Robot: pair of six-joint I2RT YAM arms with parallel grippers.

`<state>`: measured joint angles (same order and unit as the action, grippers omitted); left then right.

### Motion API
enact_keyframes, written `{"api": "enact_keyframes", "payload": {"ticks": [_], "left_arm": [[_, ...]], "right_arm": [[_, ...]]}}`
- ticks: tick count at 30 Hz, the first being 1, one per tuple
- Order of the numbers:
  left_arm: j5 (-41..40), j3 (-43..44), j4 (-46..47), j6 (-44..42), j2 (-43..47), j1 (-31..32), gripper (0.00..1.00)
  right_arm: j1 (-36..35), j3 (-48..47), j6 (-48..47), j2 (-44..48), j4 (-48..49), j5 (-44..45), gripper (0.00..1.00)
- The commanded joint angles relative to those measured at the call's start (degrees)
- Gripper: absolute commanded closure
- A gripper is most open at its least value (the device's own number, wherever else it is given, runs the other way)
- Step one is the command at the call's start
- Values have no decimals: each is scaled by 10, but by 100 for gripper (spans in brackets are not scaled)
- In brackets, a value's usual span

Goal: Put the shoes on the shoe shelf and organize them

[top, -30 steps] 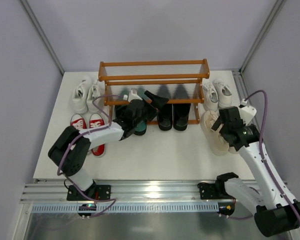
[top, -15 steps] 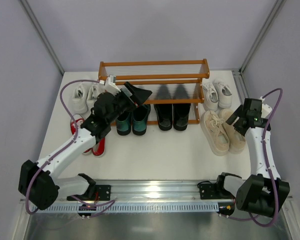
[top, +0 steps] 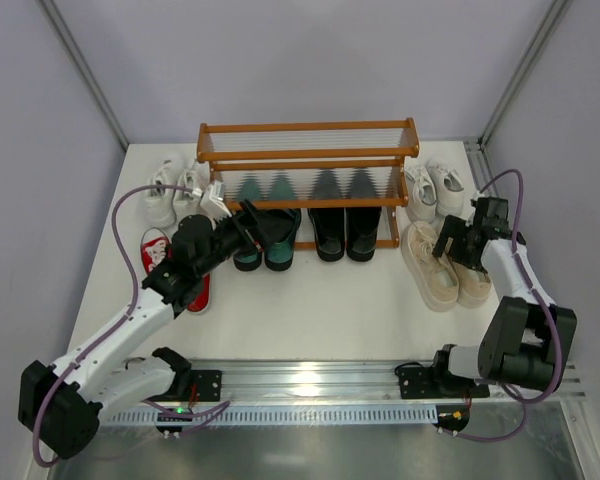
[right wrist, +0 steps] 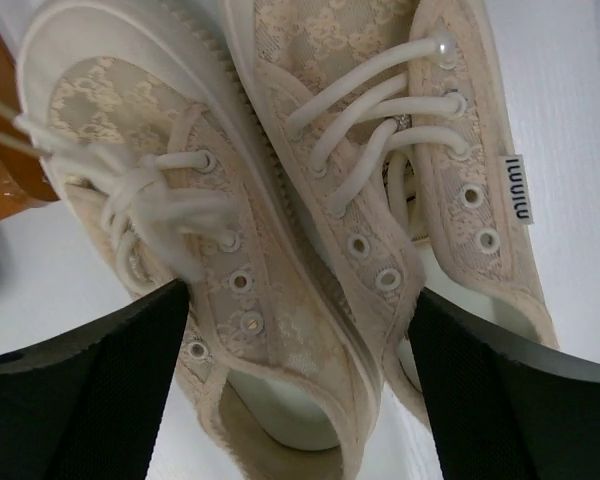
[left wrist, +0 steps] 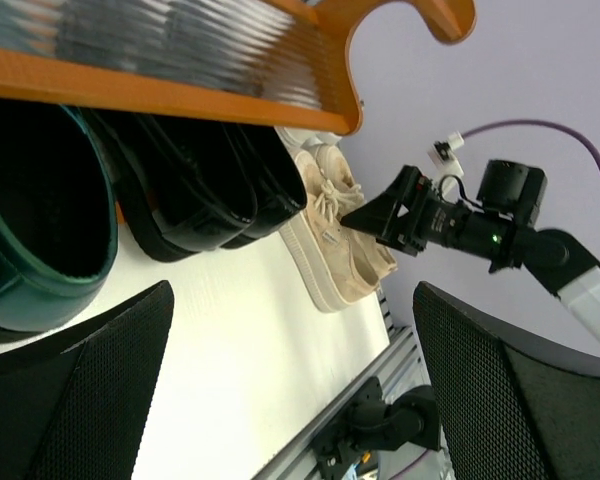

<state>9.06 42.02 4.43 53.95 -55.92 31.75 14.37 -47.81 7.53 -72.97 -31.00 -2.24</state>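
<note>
Four loafers sit in the shoe shelf [top: 308, 130], eight sneakers lie on the desk [top: 310, 310], and both hands are spread and hold nothing.

From the left, we see a white sneaker pair [top: 170, 190] beside the rack's left post. The red sneakers [top: 160, 245] lie just in front of them, partly under the left arm. The left hand [top: 273, 222] hovers with its fingers wide apart over the glossy dark green loafers [top: 265, 252]. These stand at the rack's lowest level beside the glossy black loafers [top: 345, 235], heels toward the arms. The two upper tiers are bare. Beyond the right post lies the second white sneaker pair [top: 433, 186], with the beige lace-up sneakers [top: 435, 270] in front of it. The right hand [top: 448, 240] hangs just above the beige pair, fingers apart over the laces.
</note>
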Motion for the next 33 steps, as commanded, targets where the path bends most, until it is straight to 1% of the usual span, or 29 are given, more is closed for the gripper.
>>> {"api": "enact_keyframes", "payload": {"ticks": [1,2,6,7,9,10,11,12,13,16,17,20,21,23,24,29,30,31,33], "left_arm": [[31,-11,-5,-4,18,-3,0],[31,-15,-6,-5,22,-2,0],[29,-29,-13,-4,36,-3,0],[26,-32,-14,-4,39,-4,0],[26,-39,-17,-3,43,-5,0],[27,-40,-17,-3,43,-5,0],[28,-41,-19,-3,43,-5,0],[28,-42,-21,-4,43,-5,0],[28,-43,-21,-4,43,-5,0],[30,-45,-24,-3,46,-5,0],[31,-46,-25,-3,47,-5,0],[31,-47,-35,-7,56,-5,0],[31,-47,-39,-7,58,-5,0],[31,-43,-43,-10,64,-5,0],[34,-43,-43,-10,66,-5,0],[39,-38,-78,-17,76,-5,0],[39,-35,-83,-22,78,-5,0],[39,-33,-89,-25,81,-5,0],[41,-27,-111,-35,92,-5,0]], "right_arm": [[2,-23,-24,-48,2,-25,14],[2,-31,-26,-59,2,-25,19],[0,-22,-18,-104,16,-12,25],[1,-21,-15,-118,19,-11,36],[1,-22,-3,-130,16,-19,54],[1,-34,4,-140,-3,-18,76],[1,-41,7,-142,-15,-22,89],[0,-45,18,-140,-23,-28,96],[0,-43,22,-132,-29,-32,96],[-14,-14,49,-54,-27,-22,96],[-25,1,61,1,-30,-19,96],[-47,21,104,89,-53,-6,96],[-66,25,114,147,-60,6,96],[-84,29,146,194,-85,20,96],[-98,29,157,234,-105,37,96],[-116,16,187,313,-165,30,96],[-123,16,189,332,-172,9,96],[-133,20,191,385,-169,-15,96],[-136,26,185,435,-158,-69,96]]}}
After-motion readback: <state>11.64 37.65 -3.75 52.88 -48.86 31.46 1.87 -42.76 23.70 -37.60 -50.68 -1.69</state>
